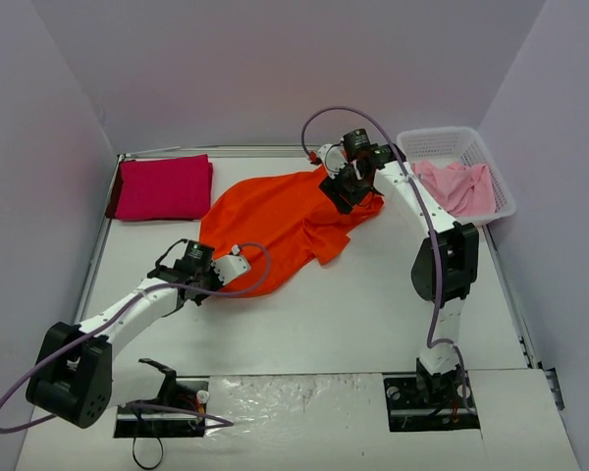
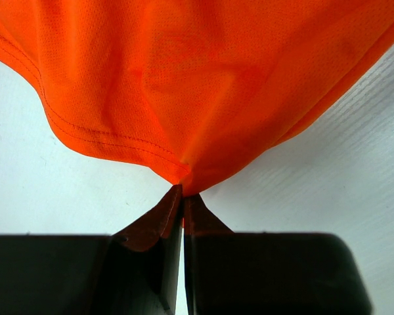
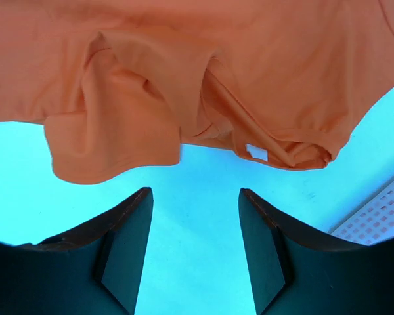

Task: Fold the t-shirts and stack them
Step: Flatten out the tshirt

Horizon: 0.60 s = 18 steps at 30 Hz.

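Note:
The bright orange t-shirt (image 1: 275,221) lies spread out and rumpled on the middle of the white table. My left gripper (image 1: 241,265) is shut on a corner of its hem at the near left; in the left wrist view the cloth (image 2: 203,79) fans out from the closed tips (image 2: 182,193). My right gripper (image 1: 346,191) hovers open over the shirt's far right end. In the right wrist view nothing lies between its fingers (image 3: 196,193), and the collar with its white tag (image 3: 256,152) is just beyond them. The magenta-red t-shirt (image 1: 164,186) lies folded at the back left. The pale pink t-shirt (image 1: 458,184) sits crumpled in the basket.
A white plastic lattice basket (image 1: 442,135) stands at the back right corner, its edge (image 3: 377,216) showing in the right wrist view. Grey walls close in the table on three sides. The arm bases stand at the near edge.

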Tool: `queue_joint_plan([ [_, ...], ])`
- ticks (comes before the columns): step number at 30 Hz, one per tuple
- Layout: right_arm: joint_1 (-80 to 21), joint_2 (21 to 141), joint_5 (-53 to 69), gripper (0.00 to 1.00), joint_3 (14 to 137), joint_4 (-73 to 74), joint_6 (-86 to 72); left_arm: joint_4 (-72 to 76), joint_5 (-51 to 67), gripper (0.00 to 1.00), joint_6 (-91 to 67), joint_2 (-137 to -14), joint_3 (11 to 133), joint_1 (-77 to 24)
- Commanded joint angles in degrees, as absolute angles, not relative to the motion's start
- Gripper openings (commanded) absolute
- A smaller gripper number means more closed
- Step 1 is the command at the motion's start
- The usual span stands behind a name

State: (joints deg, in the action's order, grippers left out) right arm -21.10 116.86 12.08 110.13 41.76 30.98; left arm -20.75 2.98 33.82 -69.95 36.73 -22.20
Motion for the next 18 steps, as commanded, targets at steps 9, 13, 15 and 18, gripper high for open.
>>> queue_joint_plan([
  [9,-17.05,114.87,22.67,0.47,95.90,42.72,27.95,-20.92,3.25,0.02,32.43,-67.94,37.88,-22.50],
  [13,-16.08,116.72,22.86,0.43,93.78,41.31,28.83,-20.92,3.25,0.02,32.61,-68.12,37.97,-22.50],
  [15,-15.74,118.03,21.97,0.42,93.69,40.87,29.00,-21.09,3.16,0.02,32.61,-68.20,38.06,-22.50],
  [18,-15.56,119.79,22.23,0.41,94.39,40.61,29.18,-20.92,2.99,0.02,32.70,-68.20,37.97,-22.50],
])
